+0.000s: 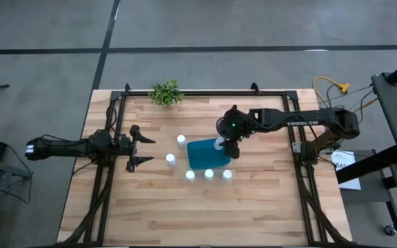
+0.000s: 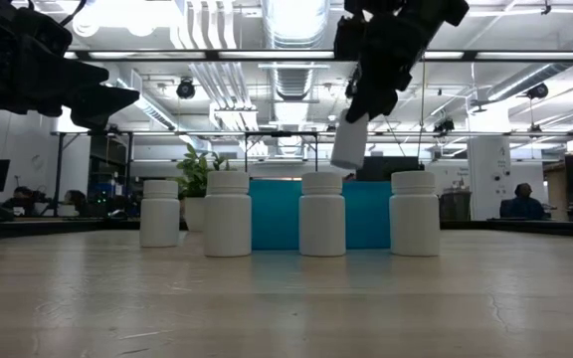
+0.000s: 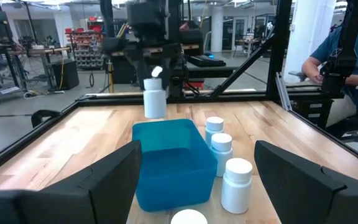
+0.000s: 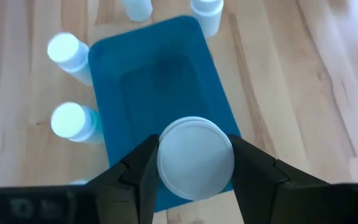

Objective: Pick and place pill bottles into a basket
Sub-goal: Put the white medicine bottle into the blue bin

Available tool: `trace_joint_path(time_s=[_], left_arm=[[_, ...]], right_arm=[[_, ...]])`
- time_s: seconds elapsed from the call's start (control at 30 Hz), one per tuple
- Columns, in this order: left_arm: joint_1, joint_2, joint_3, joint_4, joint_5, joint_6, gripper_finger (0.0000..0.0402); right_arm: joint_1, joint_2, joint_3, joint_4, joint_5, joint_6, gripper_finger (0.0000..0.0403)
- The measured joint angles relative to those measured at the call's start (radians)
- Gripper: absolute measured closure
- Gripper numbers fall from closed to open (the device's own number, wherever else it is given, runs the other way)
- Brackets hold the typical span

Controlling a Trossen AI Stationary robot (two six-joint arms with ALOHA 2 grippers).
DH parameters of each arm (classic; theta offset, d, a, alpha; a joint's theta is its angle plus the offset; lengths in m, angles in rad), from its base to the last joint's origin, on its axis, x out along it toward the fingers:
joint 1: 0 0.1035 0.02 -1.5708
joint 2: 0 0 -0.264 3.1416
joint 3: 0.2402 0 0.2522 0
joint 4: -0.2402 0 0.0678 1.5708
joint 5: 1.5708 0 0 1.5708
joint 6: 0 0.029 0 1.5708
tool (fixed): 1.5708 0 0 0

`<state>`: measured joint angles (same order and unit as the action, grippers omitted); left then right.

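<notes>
The teal basket [image 1: 207,153] [image 3: 169,158] [image 4: 160,93] stands on its base at the table's middle. Several white pill bottles stand upright around it: one at its far left [image 1: 180,140], one on its left [image 1: 171,159], and three in a row along its near side [image 1: 209,174] [image 2: 322,213]. My right gripper [image 1: 227,142] [image 4: 195,163] hangs above the basket's far right corner, shut on another pill bottle [image 2: 348,142] [image 3: 155,99]. My left gripper [image 1: 143,150] [image 3: 197,149] waits open and level, left of the basket. My right gripper pinches the bottle's upper end [image 4: 195,157] between its two fingers [image 4: 138,171], one on each side of the round top. The fingers slant down from the table's right. The bottle hangs below them, slightly tilted, lifted clear above the basket.
A small green plant [image 1: 166,93] stands at the table's far edge. Black frame rails [image 1: 112,124] run along the table's left and right sides and its far edge. A seated person [image 3: 334,56] shows beyond the table's right side.
</notes>
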<state>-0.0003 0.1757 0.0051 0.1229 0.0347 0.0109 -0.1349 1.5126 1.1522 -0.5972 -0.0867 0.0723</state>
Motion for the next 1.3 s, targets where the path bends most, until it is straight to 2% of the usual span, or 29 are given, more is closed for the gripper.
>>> trace_joint_path(time_s=[0.33,0.87,1.3], left_arm=[[0.0,0.0,0.0,0.0,0.0,0.0,0.0107],[0.0,0.0,0.0,0.0,0.0,0.0,0.0107],[0.0,0.0,0.0,-0.001,0.0,0.0,0.0107]], right_arm=[[-0.002,0.038,-0.05,0.059,-0.036,0.004,0.0254],[-0.031,0.08,-0.052,0.08,-0.05,-0.018,0.0254],[-0.059,0.172,-0.03,0.081,-0.095,-0.049,0.0254]])
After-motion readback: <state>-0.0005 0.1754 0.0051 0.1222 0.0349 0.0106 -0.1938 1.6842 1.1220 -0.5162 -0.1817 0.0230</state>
